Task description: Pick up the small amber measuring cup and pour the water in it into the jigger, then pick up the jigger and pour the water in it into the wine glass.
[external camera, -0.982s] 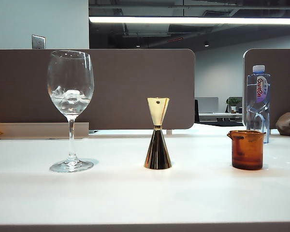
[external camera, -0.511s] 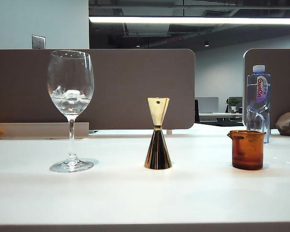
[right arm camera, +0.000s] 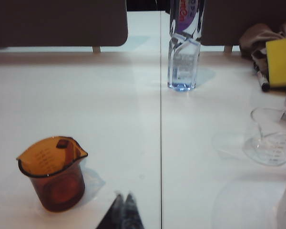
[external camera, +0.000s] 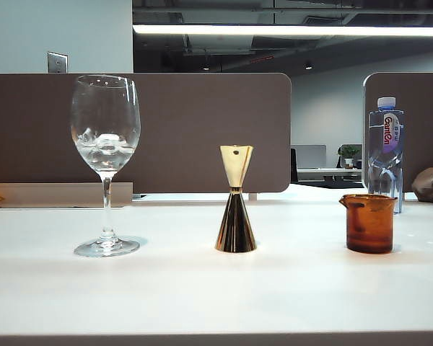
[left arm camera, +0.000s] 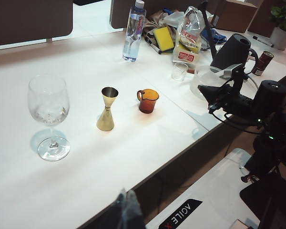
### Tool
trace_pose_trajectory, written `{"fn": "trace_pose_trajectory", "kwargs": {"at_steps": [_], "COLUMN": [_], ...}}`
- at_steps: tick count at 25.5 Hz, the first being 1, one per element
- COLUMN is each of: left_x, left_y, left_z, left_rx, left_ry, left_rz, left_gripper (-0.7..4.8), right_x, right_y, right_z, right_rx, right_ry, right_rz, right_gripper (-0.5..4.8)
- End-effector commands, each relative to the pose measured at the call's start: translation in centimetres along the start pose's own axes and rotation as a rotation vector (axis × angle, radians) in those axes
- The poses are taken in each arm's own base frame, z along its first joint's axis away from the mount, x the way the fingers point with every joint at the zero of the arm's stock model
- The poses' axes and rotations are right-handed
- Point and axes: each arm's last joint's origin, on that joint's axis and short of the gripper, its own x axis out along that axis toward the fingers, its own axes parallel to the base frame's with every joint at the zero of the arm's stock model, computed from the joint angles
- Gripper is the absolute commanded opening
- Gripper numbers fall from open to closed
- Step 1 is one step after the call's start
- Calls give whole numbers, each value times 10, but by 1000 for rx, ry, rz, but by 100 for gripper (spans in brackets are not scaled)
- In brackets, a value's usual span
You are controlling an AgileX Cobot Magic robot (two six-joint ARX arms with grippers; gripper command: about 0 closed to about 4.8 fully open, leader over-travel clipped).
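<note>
Three task vessels are standing in a row on the white counter (external camera: 216, 295), all upright and well apart from one another. Nearest to me in the left wrist view, the left end effector (left arm camera: 126, 210) is showing as a dark tip hanging off the counter's front edge, its fingers looking pressed together, gripping nothing; just beside it I am reading part of an "AGILE X" label (left arm camera: 180, 214) on the robot's base. In the right wrist view the right end effector (right arm camera: 122, 211) is sitting low with its fingers together and nothing between them, near the small amber measuring cup (right arm camera: 52, 171), whose dark markings I cannot read.

Looking across the exterior view, I am seeing the wine glass (external camera: 105, 162) on the left with ice cubes (external camera: 105, 144) in its bowl, the jigger (external camera: 235, 200) in the middle with a small dark dot on its pale upper cone, and the amber cup on the right. I cannot make out any water inside the cup.

Farther back, a clear plastic bottle (external camera: 385, 153) is standing behind the cup; its label is reading "Ganten". Beyond it in the left wrist view, a yellow sponge (left arm camera: 164, 38) and a bag (left arm camera: 188, 36) with red print too small to read are lying.
</note>
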Motion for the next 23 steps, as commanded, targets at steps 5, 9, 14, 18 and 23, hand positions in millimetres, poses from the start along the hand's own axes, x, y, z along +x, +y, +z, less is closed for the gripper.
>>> {"fn": "trace_pose_trajectory", "kwargs": {"at_steps": [5, 9, 14, 18, 23], "left_x": [0, 0, 0, 0, 0], "left_y": [0, 0, 0, 0, 0], "left_z": [0, 0, 0, 0, 0], "left_rx": [0, 0, 0, 0, 0], "left_ry": [2, 2, 2, 1, 1], "left_rz": [-2, -2, -2, -2, -2], "left_gripper": [-2, -2, -2, -2, -2], "right_x": [-4, -6, -6, -6, -6], "right_y": [0, 0, -4, -7, -8], "right_z": [3, 7, 7, 7, 7], "right_rx": [3, 4, 5, 6, 6], "right_ry": [-67, -113, -109, -110, -111], "right_rz": [5, 3, -37, -72, -75], "right_gripper": [-5, -5, -5, -5, -5]}}
